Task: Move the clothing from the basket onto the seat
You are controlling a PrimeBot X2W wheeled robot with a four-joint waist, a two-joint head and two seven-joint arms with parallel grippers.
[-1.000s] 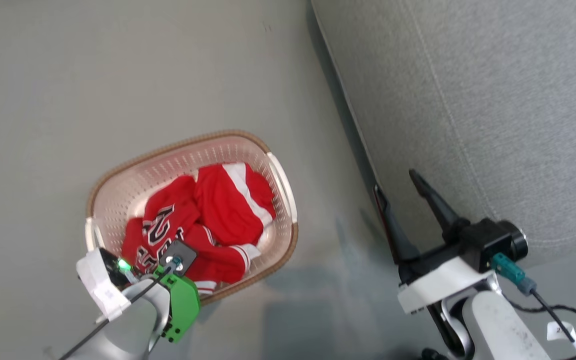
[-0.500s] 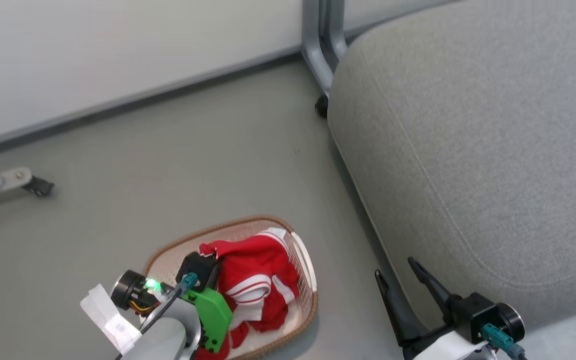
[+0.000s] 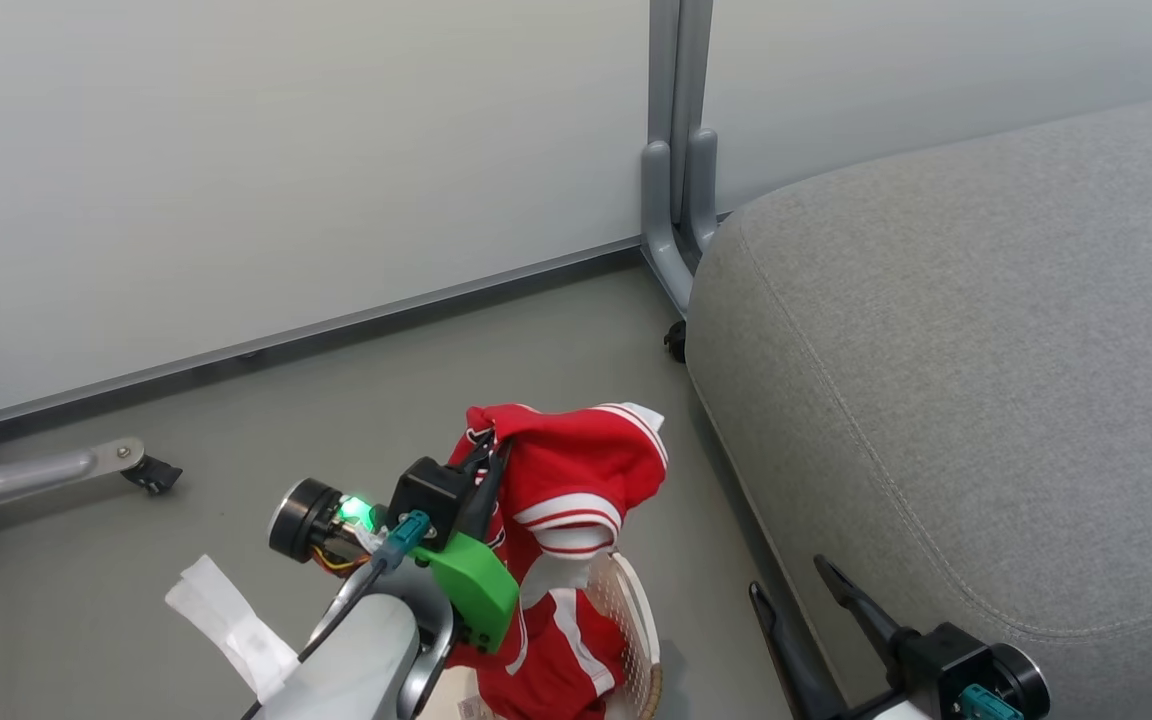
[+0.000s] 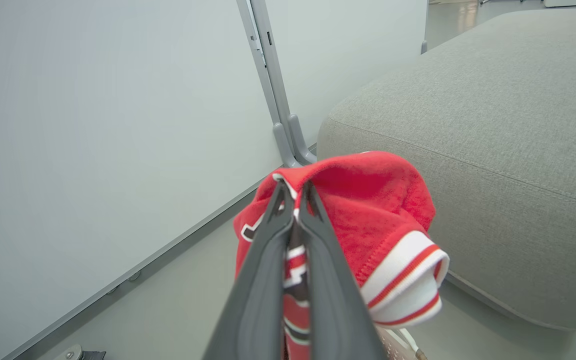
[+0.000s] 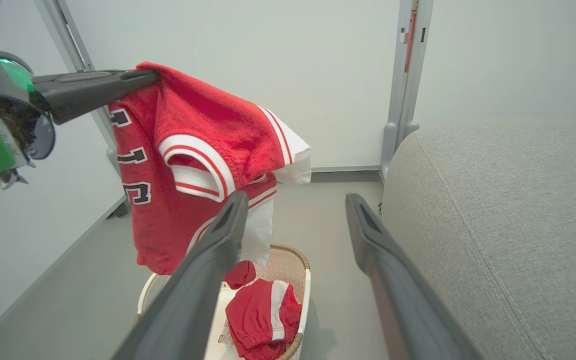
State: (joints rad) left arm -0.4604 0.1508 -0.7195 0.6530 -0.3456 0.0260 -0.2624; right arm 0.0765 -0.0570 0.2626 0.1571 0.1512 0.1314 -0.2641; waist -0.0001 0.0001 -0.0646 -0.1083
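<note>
Left gripper [image 4: 295,192] pinches jersey [image 5: 188,165] at a top fold, held clear above basket [image 5: 300,270]. Shorts [image 5: 260,310] lie in basket. Right gripper [image 5: 296,197] spread, empty, beside seat [image 3: 986,350]. Step: carrying first garment. Next, likely: swing over seat, release.

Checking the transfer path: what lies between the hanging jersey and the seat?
Only bare floor, in the head view, between the jersey held in the left gripper and the seat.

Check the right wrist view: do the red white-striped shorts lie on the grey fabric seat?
No, the red white-striped shorts lie inside the cream perforated plastic basket, beside the grey fabric seat.
</note>
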